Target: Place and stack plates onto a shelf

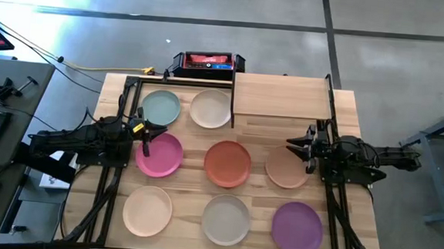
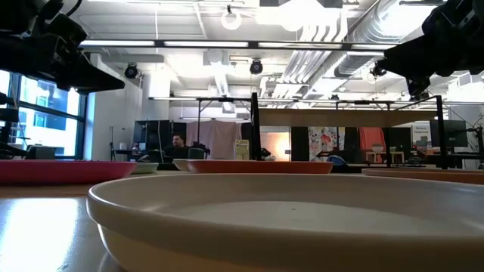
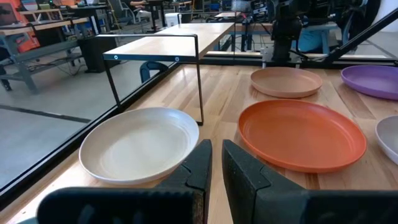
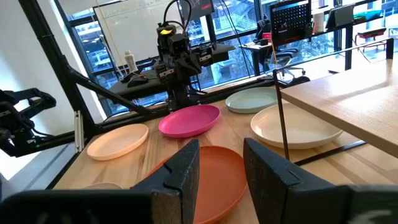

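While both hands point(image 1: 146, 133) point(image 1: 299, 150) hover parted, empty, eight plates point(image 1: 228, 163) lie tabletop

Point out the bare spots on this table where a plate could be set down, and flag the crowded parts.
The shelf top is bare, the roomiest spot. Bare tabletop also shows below the shelf, above the tan plate. Elsewhere it is crowded: only narrow gaps separate the orange-red plate, the magenta plate and their neighbours. The left gripper hangs over the magenta plate's edge.

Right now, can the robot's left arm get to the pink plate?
Probably yes. The left gripper hangs right over the near edge of the magenta plate, holding nothing, fingers nearly together. Nothing lies on that plate or between them; the teal plate sits apart beside it.
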